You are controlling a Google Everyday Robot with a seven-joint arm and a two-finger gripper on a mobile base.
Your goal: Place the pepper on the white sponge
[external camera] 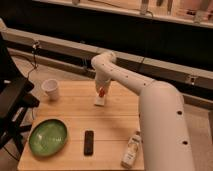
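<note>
I find the gripper over the middle of the far half of the table, at the end of a smooth white arm. The arm reaches in from the near right and bends down at a rounded elbow. I cannot tell how the jaws stand; their tips merge with what is below them.

The pepper is a small red-orange shape directly under the gripper, just above or touching the white sponge. I cannot tell which. The sponge is a small pale block lying flat on the wood.

Other items noted:
- A white cup, upright, at the far left of the table.
- A green bowl, round, shallow and glossy, at the near left.
- A black bar-shaped object, lying flat, just right of the bowl.
- A pale bottle with a label, at the near right beside the arm's thick base segment.

The table is light wood with a visible grain and squared edges. A black chair stands against its left side. Behind the table I see a grey floor, then long pale ledges running across a dark wall.
</note>
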